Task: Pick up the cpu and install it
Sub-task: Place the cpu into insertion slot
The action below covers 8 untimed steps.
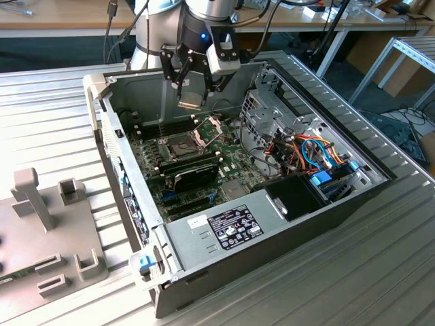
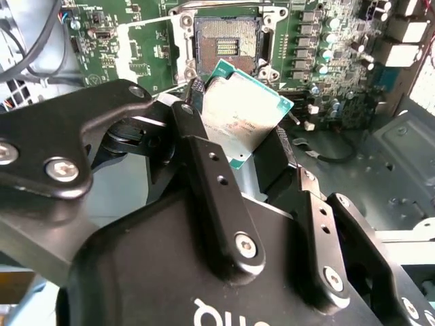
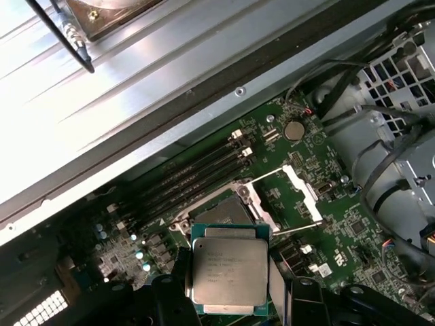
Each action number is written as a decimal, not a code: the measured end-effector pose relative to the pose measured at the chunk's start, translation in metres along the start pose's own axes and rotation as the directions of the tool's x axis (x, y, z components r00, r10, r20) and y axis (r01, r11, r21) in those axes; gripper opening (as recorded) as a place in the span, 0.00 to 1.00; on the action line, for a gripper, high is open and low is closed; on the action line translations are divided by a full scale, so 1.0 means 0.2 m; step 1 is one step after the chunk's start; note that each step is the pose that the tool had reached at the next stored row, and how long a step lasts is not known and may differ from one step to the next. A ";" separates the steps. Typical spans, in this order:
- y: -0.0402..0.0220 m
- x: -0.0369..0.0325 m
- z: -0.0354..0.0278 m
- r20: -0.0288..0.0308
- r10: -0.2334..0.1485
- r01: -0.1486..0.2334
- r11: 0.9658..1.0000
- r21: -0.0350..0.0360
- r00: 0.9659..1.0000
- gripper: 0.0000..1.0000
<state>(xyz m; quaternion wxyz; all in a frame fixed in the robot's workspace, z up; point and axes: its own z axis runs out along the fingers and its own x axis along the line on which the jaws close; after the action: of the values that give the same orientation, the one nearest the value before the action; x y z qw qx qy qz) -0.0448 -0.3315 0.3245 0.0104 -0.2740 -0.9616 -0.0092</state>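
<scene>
My gripper [image 1: 192, 94] hangs over the back of the open computer case, shut on the cpu [image 1: 190, 103]. The cpu [image 2: 239, 109] is a small square chip with a silver-grey top and green edge, pinched at two opposite sides by the black fingers [image 2: 192, 125]. It is held in the air above the motherboard. The dark square socket [image 1: 178, 145] lies lower, toward the exterior view's left of the chip. The socket [image 2: 227, 42] is uncovered, its shiny retention frame [image 1: 209, 128] hinged open. In the first wrist view the cpu [image 3: 228, 270] covers part of the socket [image 3: 216, 216].
A black card [image 1: 194, 177] stands on the motherboard in front of the socket. Memory slots [image 3: 197, 178] run beside it. A drive cage [image 1: 262, 112] and coloured cables [image 1: 309, 151] fill the exterior view's right. The case wall [image 1: 102, 129] rises at the left.
</scene>
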 end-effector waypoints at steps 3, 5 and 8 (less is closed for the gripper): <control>0.000 0.000 0.000 0.000 0.029 -0.029 1.000 -0.001 1.000 0.55; 0.000 0.000 0.000 0.000 0.040 -0.040 0.999 -0.001 0.999 0.55; 0.000 0.000 0.000 0.001 0.050 -0.050 0.999 -0.001 0.999 0.55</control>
<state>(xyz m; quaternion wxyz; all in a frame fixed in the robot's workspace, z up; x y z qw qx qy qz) -0.0448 -0.3315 0.3245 0.0101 -0.2982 -0.9544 -0.0094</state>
